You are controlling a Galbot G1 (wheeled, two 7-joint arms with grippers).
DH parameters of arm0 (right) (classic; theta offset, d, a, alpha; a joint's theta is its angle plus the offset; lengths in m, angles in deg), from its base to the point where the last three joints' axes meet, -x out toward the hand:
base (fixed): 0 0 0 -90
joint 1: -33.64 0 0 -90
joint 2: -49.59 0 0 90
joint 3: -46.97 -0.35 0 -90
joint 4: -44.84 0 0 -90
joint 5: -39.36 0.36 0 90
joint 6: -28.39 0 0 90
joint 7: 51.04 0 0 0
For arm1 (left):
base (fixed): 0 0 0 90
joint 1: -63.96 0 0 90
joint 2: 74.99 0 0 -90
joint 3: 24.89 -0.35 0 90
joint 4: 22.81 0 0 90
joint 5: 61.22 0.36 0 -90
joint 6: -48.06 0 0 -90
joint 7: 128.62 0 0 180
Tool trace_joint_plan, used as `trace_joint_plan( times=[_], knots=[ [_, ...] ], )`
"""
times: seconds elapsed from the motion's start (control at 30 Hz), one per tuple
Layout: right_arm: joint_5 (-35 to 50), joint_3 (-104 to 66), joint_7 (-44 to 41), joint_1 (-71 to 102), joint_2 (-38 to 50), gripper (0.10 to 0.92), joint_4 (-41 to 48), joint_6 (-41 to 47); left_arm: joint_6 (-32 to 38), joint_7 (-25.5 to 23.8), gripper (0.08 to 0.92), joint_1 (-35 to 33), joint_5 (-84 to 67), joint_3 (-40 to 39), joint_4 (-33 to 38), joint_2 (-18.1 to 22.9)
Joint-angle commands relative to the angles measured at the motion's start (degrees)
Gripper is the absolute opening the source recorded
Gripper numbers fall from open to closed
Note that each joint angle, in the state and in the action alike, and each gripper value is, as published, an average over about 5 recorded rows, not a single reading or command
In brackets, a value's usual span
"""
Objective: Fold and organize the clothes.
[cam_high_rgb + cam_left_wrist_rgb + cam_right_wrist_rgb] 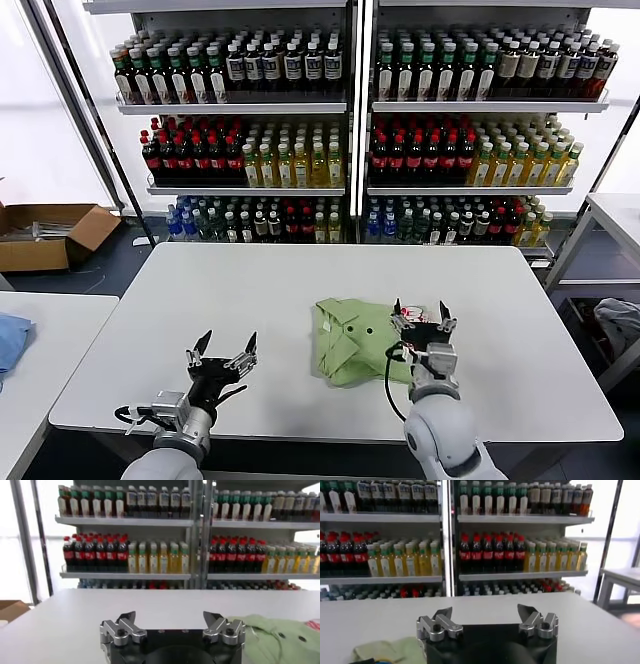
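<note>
The light green polo shirt point(352, 338) lies folded into a compact bundle on the white table point(250, 300), right of the middle. Its collar and buttons face left, and a red-and-white print peeks out behind my right gripper. My right gripper point(424, 317) hovers open over the shirt's right edge, holding nothing. My left gripper point(225, 353) stands open near the table's front edge, well left of the shirt, also holding nothing. The left wrist view shows the open left gripper point(169, 616) with the shirt point(280, 640) beside it. The right wrist view shows the open right gripper point(485, 611) and a corner of the shirt point(390, 650).
Shelves of bottled drinks point(350, 120) stand behind the table. A second white table point(40, 350) at the left carries a blue cloth point(8, 335). A cardboard box point(50, 235) sits on the floor at far left, and another table point(610, 225) stands at far right.
</note>
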Motion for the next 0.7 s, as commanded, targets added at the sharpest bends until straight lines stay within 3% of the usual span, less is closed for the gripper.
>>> trace_joint_plan(
  times=[0.03, 0.33, 0.7],
  knots=[
    [-4.37, -8.44, -3.56, 16.42, 4.63, 0.823, -8.86, -2.79, 6.31, 1.39, 0.823, 0.17, 1.39, 1.78, 0.98, 0.88],
    [-5.64, -13.01, -2.98, 20.05, 3.45, 0.823, -15.77, -2.67, 7.56, 3.67, 0.823, 1.72, 1.34, 0.33, 0.03, 1.20],
    [-5.25, -16.84, -3.02, 18.98, 6.80, 0.823, -12.13, -0.96, 6.55, 2.56, 0.823, 0.36, 1.94, 0.41, -0.21, 0.75]
  ],
)
